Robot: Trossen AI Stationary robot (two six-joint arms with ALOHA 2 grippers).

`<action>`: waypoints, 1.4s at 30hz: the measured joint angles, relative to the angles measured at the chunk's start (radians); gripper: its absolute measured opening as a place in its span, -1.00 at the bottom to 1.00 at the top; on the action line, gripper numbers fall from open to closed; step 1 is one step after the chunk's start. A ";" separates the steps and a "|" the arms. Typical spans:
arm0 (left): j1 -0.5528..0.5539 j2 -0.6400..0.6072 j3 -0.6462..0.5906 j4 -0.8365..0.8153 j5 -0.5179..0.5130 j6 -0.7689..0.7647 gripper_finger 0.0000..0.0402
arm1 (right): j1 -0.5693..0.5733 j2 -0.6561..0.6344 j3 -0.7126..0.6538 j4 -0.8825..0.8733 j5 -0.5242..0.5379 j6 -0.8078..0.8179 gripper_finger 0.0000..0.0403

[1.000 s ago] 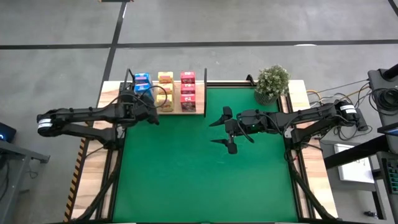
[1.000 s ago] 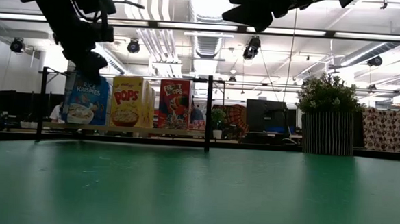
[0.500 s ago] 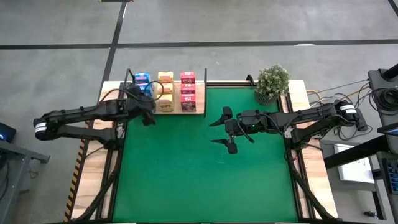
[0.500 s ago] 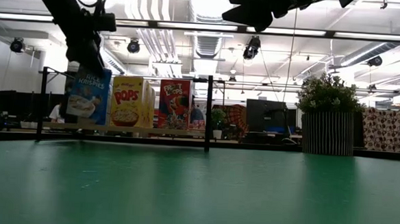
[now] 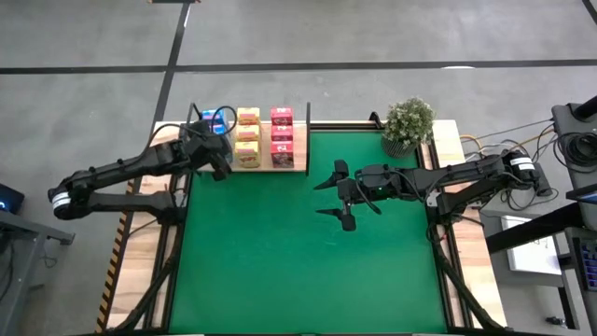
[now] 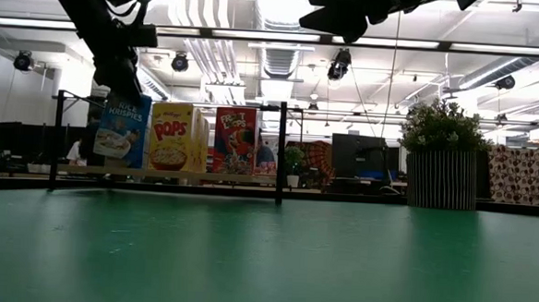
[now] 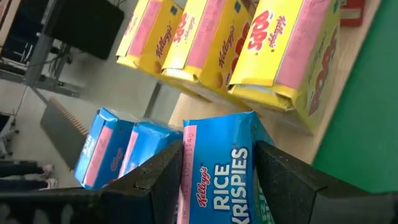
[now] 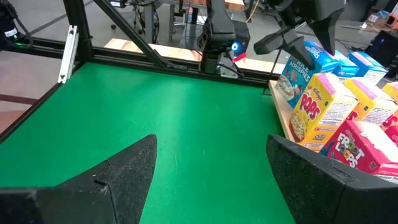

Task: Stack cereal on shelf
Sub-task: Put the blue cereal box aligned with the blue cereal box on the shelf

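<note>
Our left gripper (image 7: 217, 186) pinches the blue cardboard Rice Krispies box (image 7: 217, 180) between its fingers (image 7: 283, 180), tilted just above the front of the blue row on the light-wood shelf (image 5: 298, 166), so we can seat it beside the yellow Pops boxes (image 7: 280, 56). Our right gripper (image 5: 342, 194) waits spread wide, empty, over the green mat (image 5: 298, 261).
</note>
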 joint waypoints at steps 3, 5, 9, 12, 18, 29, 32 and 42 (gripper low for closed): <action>0.011 0.000 0.000 0.009 0.005 0.025 -0.10 | 0.000 0.000 -0.001 0.000 0.000 0.000 0.44; 0.013 0.000 0.000 0.012 0.005 0.037 -0.08 | 0.000 0.000 -0.001 -0.001 0.000 0.000 0.44; 0.017 0.000 0.000 0.015 0.005 0.042 0.00 | 0.000 0.000 -0.001 0.000 0.000 0.000 0.44; 0.023 0.000 0.000 0.015 0.002 0.045 0.07 | 0.000 0.000 -0.001 0.000 0.000 0.000 0.44; 0.035 0.000 0.000 0.009 -0.007 0.050 0.14 | 0.000 0.000 -0.001 0.000 0.000 0.000 0.44; 0.029 0.005 0.239 -0.097 0.225 -0.020 0.14 | 0.000 0.000 -0.001 -0.001 0.000 0.000 0.44; 0.049 0.032 0.336 -0.182 0.269 -0.029 0.14 | 0.000 0.000 -0.002 -0.001 0.000 0.000 0.44; 0.110 0.220 0.516 -0.437 0.301 0.026 0.14 | -0.039 0.000 -0.002 -0.032 0.002 -0.019 0.44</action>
